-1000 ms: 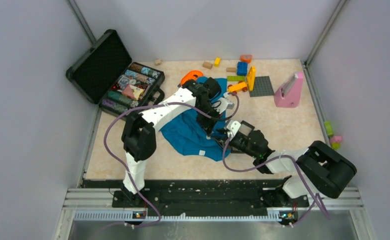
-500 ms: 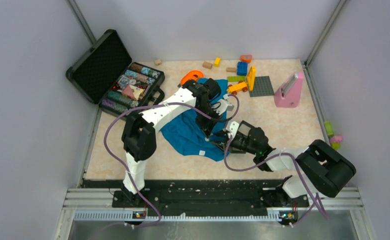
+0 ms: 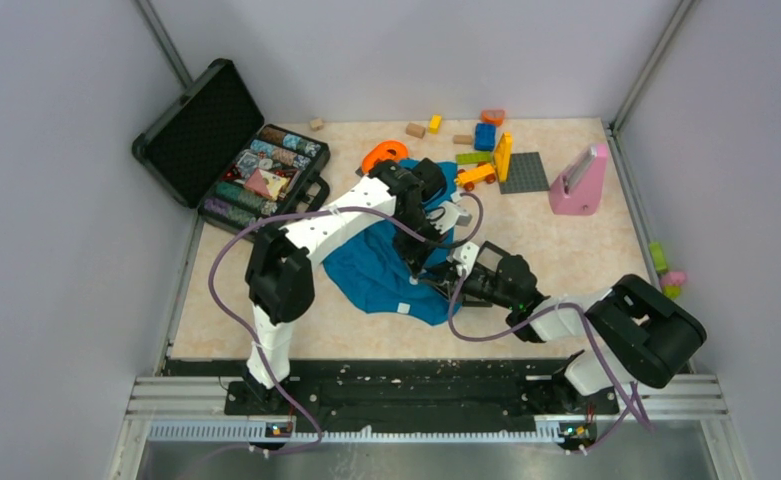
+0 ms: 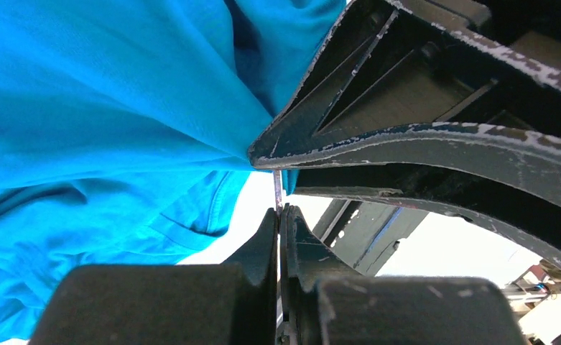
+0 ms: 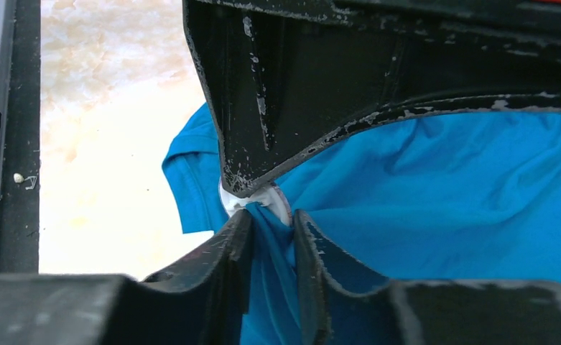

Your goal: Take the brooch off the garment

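Note:
The blue garment point(image 3: 371, 262) lies crumpled mid-table. My left gripper point(image 3: 419, 268) points down at its right edge, and my right gripper point(image 3: 445, 284) meets it there from the right. In the left wrist view the left gripper point(image 4: 279, 213) is shut on a thin pale piece seen edge-on, the brooch point(image 4: 278, 188). In the right wrist view the brooch point(image 5: 274, 199) is a small pale disc against the cloth, under the left gripper's fingertips point(image 5: 243, 183). The right gripper point(image 5: 271, 220) is closing on a fold of the garment point(image 5: 435, 187) just below the brooch.
An open black case point(image 3: 236, 150) with patterned pieces stands at the back left. An orange piece point(image 3: 384, 153), toy blocks point(image 3: 484, 138), a grey baseplate point(image 3: 524, 172) and a pink stand point(image 3: 579, 180) lie along the back. Small toys point(image 3: 666, 270) sit beyond the right edge.
The right gripper has barely moved, still beside the left gripper at the garment's edge. The left arm has barely moved.

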You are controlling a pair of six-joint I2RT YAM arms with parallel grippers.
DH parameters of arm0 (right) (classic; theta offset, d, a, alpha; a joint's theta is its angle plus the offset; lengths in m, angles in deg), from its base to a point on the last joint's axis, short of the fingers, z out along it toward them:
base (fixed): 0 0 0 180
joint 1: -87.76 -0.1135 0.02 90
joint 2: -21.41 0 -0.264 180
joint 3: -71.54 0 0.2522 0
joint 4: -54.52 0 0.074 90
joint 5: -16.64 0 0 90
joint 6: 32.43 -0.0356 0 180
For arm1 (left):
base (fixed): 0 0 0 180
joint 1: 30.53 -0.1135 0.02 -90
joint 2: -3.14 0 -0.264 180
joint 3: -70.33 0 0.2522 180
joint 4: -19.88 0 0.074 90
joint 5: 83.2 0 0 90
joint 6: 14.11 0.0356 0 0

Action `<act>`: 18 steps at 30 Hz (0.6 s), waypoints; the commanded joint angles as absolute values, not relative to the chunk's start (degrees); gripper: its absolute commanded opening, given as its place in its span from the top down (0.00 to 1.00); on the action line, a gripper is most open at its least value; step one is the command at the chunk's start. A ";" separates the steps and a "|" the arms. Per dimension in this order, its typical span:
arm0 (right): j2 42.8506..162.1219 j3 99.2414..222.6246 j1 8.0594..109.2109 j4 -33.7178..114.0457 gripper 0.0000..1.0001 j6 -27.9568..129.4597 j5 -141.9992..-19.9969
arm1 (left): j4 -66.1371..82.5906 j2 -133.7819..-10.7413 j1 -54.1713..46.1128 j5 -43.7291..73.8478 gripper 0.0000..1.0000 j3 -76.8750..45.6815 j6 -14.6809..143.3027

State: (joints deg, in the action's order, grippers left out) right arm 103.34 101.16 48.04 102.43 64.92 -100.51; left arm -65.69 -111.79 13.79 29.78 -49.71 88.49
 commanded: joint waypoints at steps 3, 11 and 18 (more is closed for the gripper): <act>103.95 102.90 47.51 105.45 0.87 64.33 -103.82 | -65.62 -111.12 14.65 28.46 0.89 -52.35 88.37; 103.13 103.40 47.51 103.30 1.00 63.61 -102.71 | -53.43 -102.52 14.46 23.51 0.40 -45.17 83.31; 102.43 102.89 47.68 103.58 1.00 61.52 -99.55 | -24.42 -82.53 13.03 20.80 0.08 -21.77 73.71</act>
State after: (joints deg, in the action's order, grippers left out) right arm 103.60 101.18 47.80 101.20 63.24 -100.49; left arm -44.73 -95.46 13.98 22.76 -31.96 80.71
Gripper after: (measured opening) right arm 0.027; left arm 0.895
